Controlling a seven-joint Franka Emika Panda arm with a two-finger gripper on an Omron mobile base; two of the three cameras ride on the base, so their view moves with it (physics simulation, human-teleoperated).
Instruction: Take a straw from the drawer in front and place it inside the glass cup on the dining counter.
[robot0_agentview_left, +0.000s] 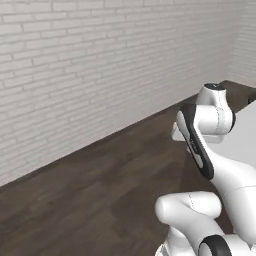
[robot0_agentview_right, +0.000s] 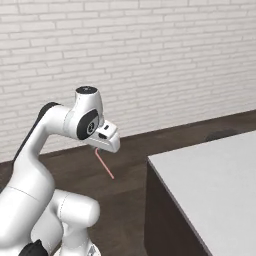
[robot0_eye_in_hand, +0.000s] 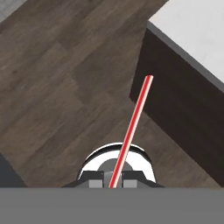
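Jaws (robot0_eye_in_hand: 114, 180) clamped on the straw (robot0_eye_in_hand: 131, 130); in the hand view the two dark finger tips (robot0_eye_in_hand: 97, 176) sit tight on either side of its lower end. The straw is pink-red, thin, bent near its held end, and runs away from the jaws along the line of the hand.

Right base view: the hand (robot0_agentview_right: 106, 139) is held up in the air above the dark wooden floor (robot0_agentview_right: 125, 165), and the straw (robot0_agentview_right: 104, 163) hangs out below the jaws, slanted down and toward the bench (robot0_agentview_right: 215, 175). Its free end is in the air, touching nothing.

Hand view: beyond the jaws, the free end of the straw lies over the floor (robot0_eye_in_hand: 57, 87), just beside the bench's dark side wall (robot0_eye_in_hand: 183, 113). The bench's white top (robot0_eye_in_hand: 197, 30) lies farther out from the jaws and off to one side. The straw tip is short of the bench edge, not over the white top.

Left base view: the arm (robot0_agentview_left: 210, 140) is folded up near the corner of the white bench top (robot0_agentview_left: 242, 135); the jaws themselves are hidden behind the arm's own links here. A white brick wall (robot0_agentview_left: 100, 60) stands well beyond the jaws, across the floor.
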